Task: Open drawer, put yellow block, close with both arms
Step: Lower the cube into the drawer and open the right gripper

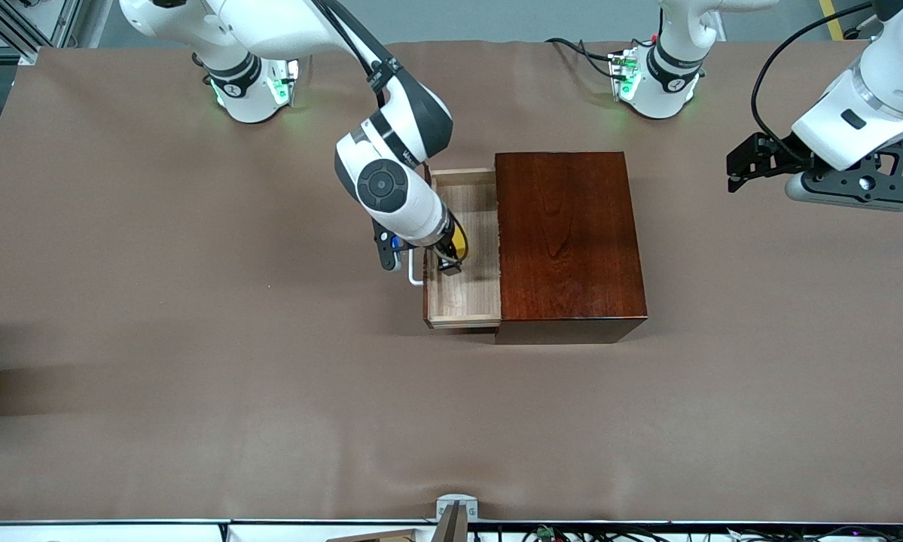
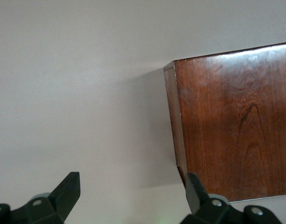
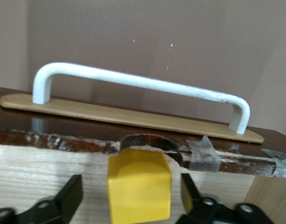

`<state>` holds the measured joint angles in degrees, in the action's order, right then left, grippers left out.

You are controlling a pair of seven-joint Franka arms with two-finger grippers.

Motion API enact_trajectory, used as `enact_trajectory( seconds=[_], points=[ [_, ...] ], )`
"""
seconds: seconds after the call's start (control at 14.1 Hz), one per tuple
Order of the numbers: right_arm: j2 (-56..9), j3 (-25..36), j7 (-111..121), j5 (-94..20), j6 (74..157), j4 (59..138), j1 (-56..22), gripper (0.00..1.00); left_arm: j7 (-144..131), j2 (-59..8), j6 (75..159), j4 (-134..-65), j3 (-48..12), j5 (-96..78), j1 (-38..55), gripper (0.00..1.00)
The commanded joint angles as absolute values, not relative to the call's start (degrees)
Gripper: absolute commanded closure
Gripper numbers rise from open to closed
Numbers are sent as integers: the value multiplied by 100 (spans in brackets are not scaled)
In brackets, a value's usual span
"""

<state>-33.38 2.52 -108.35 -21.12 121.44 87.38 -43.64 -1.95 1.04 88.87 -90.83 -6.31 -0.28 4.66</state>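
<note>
One small bright yellow cube (image 3: 139,184) sits between the two black fingers (image 3: 68,198) of the right gripper (image 1: 451,254), which is lowered into the one pale light-wood drawer tray (image 1: 466,301); the fingers stand apart on either side of the cube with a gap showing at each face, so they flank it without clamping it. Just past the right gripper's fingertips, in its wrist view, runs the drawer's dark reddish-brown front (image 3: 63,140), and on that front is one white U-shaped bar handle (image 3: 138,81) fixed to a thin tan backing strip (image 3: 133,116). The tray is pulled out of one glossy dark mahogany box (image 1: 568,241), which stands just beside the right gripper toward the left arm's end of the table. The brown table cover (image 1: 195,339) carries that single box and drawer. The left gripper (image 1: 745,162) waits in the air well apart from the right one, over bare cover near the left arm's end of the table; its two black fingers (image 2: 63,191) are spread wide with nothing between them, and the box's polished top lies ahead of them in the left wrist view.
</note>
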Motion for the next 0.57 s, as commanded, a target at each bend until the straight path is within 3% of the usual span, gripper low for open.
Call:
enact_trajectory(
  seconds=[0.0, 0.5],
  points=[
    [-3243, 272, -10890, -2127, 11789, 8483, -4255, 0, -97, 114, 8921, -9053, -650, 114, 475, 0],
    [-3217, 255, -10715, -2162, 9662, 7042, -2955, 0, -202, 70, 8912, -8982, -694, 97, 641, 0]
  ],
)
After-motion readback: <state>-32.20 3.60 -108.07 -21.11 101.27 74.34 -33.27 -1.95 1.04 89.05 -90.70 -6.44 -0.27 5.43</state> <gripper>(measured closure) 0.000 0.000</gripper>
